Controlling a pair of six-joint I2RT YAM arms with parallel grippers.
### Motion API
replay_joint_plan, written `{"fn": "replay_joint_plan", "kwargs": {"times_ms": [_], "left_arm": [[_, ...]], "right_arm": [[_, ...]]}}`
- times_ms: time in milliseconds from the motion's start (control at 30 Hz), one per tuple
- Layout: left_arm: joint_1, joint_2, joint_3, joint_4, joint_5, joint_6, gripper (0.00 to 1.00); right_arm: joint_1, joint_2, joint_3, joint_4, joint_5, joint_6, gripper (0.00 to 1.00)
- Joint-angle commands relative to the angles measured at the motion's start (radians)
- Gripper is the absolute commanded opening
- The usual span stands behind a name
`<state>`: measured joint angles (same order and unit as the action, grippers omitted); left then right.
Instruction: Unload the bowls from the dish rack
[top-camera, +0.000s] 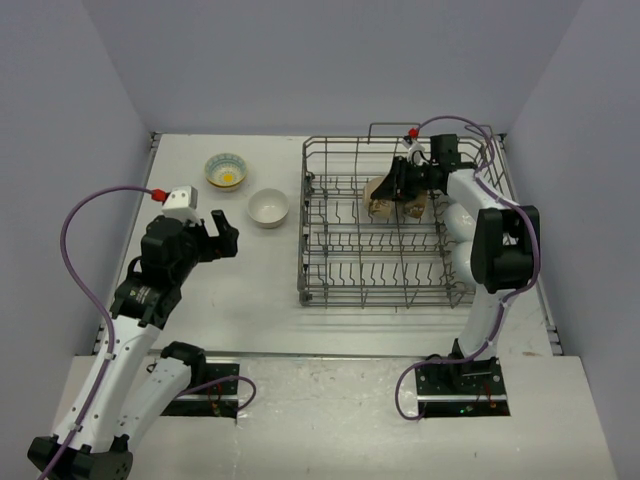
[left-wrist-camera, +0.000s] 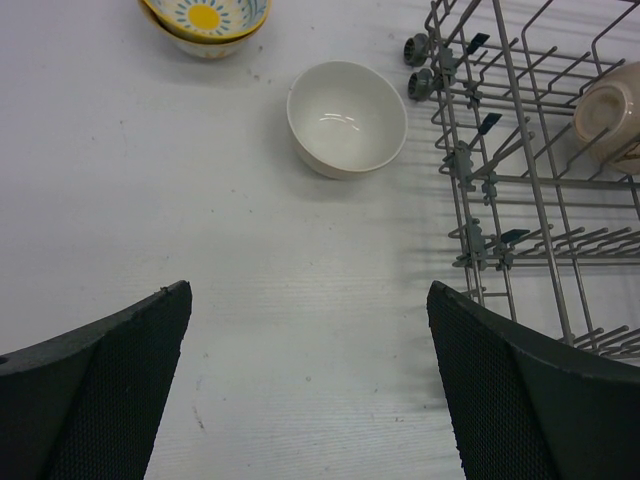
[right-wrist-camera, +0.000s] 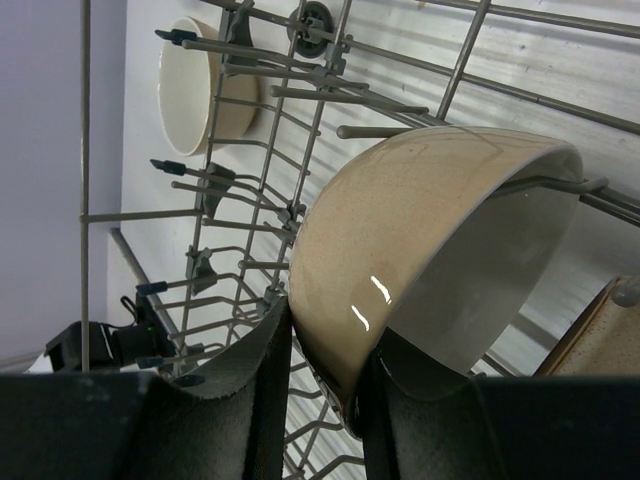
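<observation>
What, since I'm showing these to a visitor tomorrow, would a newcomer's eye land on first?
Most likely the grey wire dish rack on the right half of the table, with the right gripper inside it pinching the rim of a tilted tan bowl. Next, the white bowl and the yellow-centred patterned bowl standing left of the rack, with the left gripper open nearby.

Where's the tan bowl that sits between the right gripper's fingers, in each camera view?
Top external: tan bowl right of centre, in the rack's far half.
Left wrist: tan bowl at the right edge, behind the wires.
Right wrist: tan bowl centre, wall between the right gripper's fingers.
Shared landmark: dish rack.
</observation>
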<state>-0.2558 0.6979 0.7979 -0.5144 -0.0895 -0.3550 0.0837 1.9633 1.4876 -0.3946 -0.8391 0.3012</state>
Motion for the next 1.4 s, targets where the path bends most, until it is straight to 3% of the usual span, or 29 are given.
{"fn": "replay_joint_plan", "kwargs": {"times_ms": [0,100,1367], "left_arm": [[0.000,-0.006,-0.008,0.043,0.011,0.022,1.00],[0.000,-0.006,-0.008,0.043,0.011,0.022,1.00],[0.000,0.002,-0.006,0.045,0.013,0.024,1.00]], "right_arm": [[-0.004,-0.046,0.010,0.112,-0.101,0.039,0.05],[-0.004,-0.060,0.000,0.140,-0.126,0.059,0.00],[-0.012,-0.236,-0.070,0.292,-0.169,0.174,0.00]]}}
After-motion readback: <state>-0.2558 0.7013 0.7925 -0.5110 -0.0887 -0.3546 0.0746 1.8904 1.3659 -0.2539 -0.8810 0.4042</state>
